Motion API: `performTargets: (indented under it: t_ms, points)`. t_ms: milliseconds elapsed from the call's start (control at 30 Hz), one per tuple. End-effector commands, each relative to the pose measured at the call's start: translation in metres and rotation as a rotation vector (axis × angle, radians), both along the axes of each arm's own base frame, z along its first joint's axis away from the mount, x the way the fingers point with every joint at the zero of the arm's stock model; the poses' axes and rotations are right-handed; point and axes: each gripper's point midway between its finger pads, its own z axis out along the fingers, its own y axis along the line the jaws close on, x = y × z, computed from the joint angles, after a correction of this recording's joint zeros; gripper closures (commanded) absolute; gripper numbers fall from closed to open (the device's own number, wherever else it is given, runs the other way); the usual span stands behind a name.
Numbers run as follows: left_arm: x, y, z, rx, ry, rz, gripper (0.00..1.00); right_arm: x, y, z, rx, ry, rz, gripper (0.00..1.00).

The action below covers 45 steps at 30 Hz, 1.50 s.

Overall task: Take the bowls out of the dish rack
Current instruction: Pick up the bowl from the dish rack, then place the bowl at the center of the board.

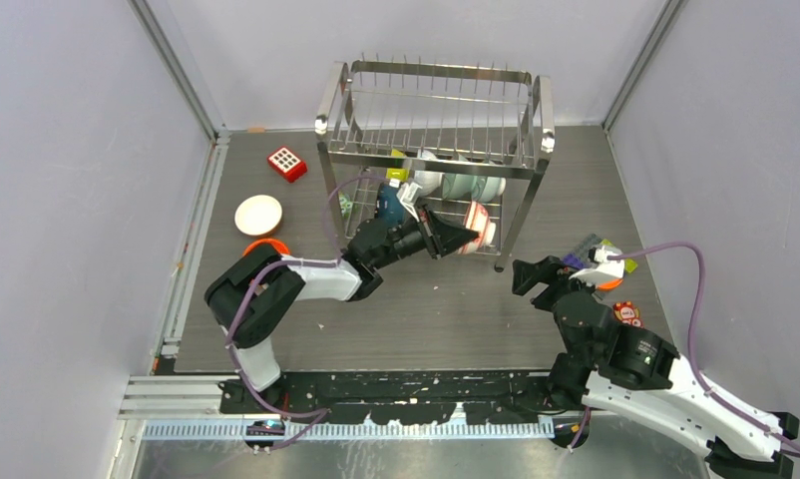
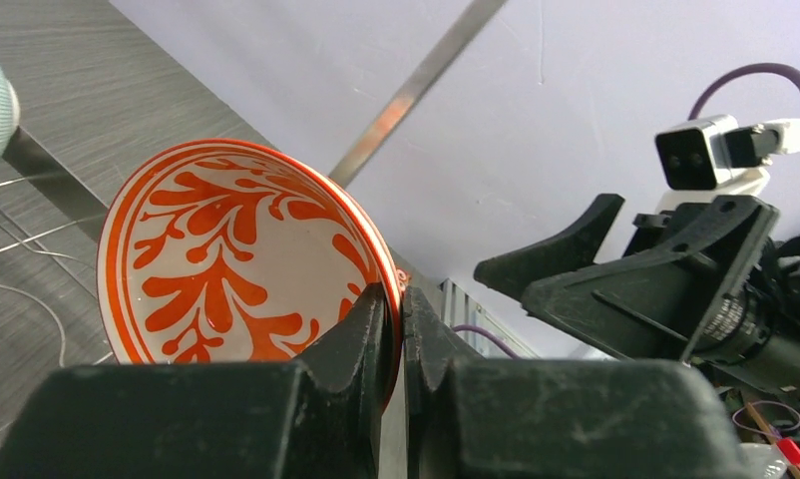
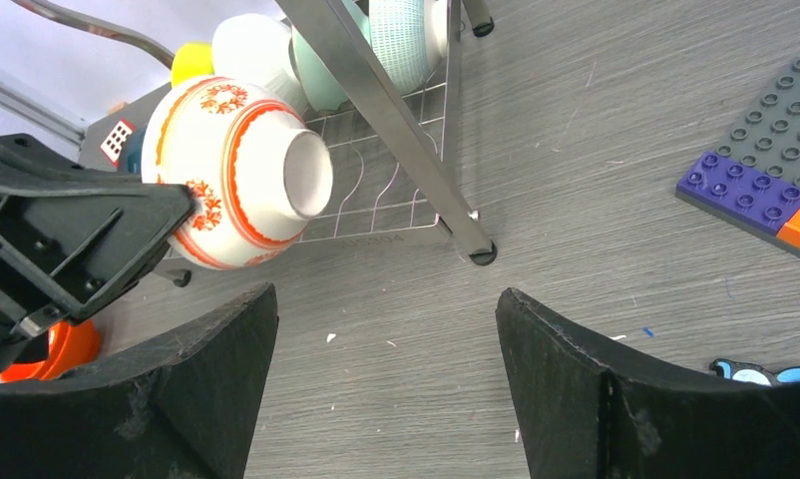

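Observation:
The tall steel dish rack (image 1: 436, 70) stands at the back of the table. Its lower tier holds several bowls, among them a pale teal one (image 1: 473, 186) and a dark blue one (image 1: 386, 205). My left gripper (image 1: 466, 238) is shut on the rim of a red-and-white patterned bowl (image 1: 483, 226) at the rack's front right. The left wrist view shows the bowl's inside (image 2: 226, 259) with the rim pinched in that gripper (image 2: 401, 319). My right gripper (image 3: 386, 339) hangs open over bare table, right of this bowl (image 3: 241, 190). A white bowl (image 1: 258, 215) and an orange bowl (image 1: 266, 247) sit on the table at the left.
A red square block with white dots (image 1: 287, 164) lies left of the rack. Flat coloured toy bricks (image 3: 765, 170) and a small round object (image 1: 627, 313) lie at the right, beside the right arm. The rack's front right leg (image 3: 481, 251) stands just ahead of my right gripper.

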Motion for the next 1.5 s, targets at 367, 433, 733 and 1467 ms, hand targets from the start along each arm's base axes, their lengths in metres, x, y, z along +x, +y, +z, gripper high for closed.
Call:
performTargets:
  t_ms: [367,433,733,1467]
  points:
    - [-0.079,0.028,0.077,-0.060,-0.219,-0.009,1.00,0.004,0.019,0.047,0.078,-0.070,0.070,0.16]
    - [-0.086,0.036,0.078,-0.018,-0.245,0.004,1.00,0.002,0.023,0.058,0.081,-0.084,0.105,0.16]
    - [-0.122,0.084,0.053,0.383,-0.378,0.054,1.00,-0.007,0.072,0.092,0.065,-0.064,0.346,0.15]
    - [-0.166,0.155,-0.025,1.100,-0.820,0.032,1.00,-0.025,0.180,0.038,0.003,0.292,0.684,0.15]
